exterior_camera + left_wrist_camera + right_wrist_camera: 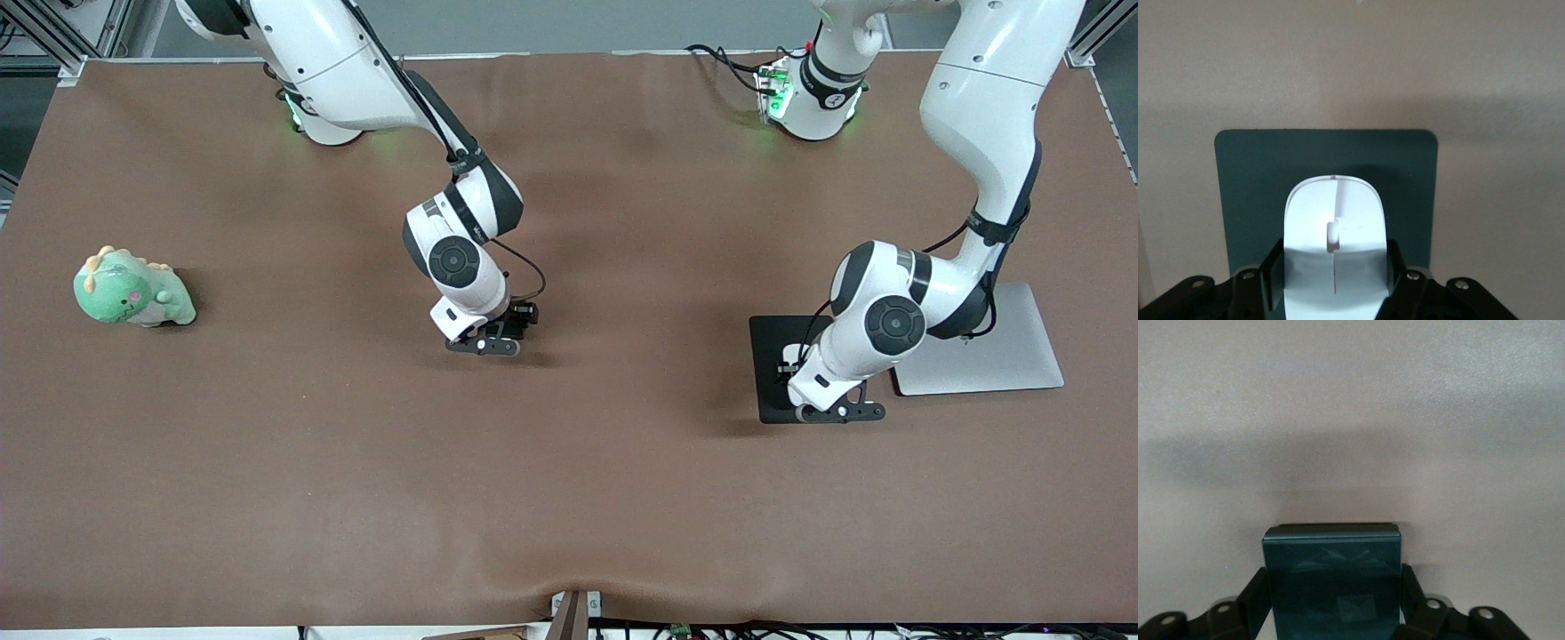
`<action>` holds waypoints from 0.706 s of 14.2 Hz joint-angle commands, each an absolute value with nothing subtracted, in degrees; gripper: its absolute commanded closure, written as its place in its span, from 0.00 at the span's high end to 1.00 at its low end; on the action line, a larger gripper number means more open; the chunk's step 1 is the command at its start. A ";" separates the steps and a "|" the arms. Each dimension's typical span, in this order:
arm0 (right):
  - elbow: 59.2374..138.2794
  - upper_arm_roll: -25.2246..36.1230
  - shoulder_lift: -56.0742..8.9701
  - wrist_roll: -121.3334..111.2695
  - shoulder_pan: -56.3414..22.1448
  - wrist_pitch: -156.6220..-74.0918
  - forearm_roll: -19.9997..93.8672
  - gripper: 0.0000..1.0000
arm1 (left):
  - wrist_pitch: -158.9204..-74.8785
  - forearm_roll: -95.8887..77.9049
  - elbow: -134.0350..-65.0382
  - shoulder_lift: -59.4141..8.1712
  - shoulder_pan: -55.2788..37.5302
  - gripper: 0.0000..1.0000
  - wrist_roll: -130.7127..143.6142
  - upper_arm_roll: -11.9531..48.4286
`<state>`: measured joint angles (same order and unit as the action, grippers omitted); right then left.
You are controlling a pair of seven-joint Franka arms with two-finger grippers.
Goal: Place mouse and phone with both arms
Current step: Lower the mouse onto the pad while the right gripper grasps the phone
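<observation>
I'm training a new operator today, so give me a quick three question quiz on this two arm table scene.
1. True or false: the left gripper holds the mouse over the black mat.
2. What is between the right gripper's fingers? A) phone B) plush dinosaur C) nothing
3. Which toy sits toward the right arm's end of the table?

Key: 1 true; 2 A, the phone; 3 the green plush dinosaur.

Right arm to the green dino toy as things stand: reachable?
Probably yes. The right gripper is closing on the phone, though, so its fingers are taken. The path looks free: bare table between it and the dino toy at the right arm's end.
</observation>
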<state>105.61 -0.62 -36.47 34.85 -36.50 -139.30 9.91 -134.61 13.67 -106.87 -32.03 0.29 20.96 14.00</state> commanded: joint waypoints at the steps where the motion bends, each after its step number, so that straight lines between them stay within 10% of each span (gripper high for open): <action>1: 105.38 -0.09 -36.48 34.89 -37.27 -139.13 10.55 0.18 | -138.94 15.82 -112.49 -28.92 2.02 0.00 20.30 14.33; 2: 105.38 -0.09 -36.30 34.89 -37.00 -138.78 10.55 0.02 | -141.04 15.91 -114.15 -28.22 2.20 0.00 20.22 14.33; 10: 104.94 0.09 -27.35 31.65 -29.54 -123.15 10.55 0.00 | -146.94 15.91 -118.74 -28.12 3.78 0.00 18.28 14.59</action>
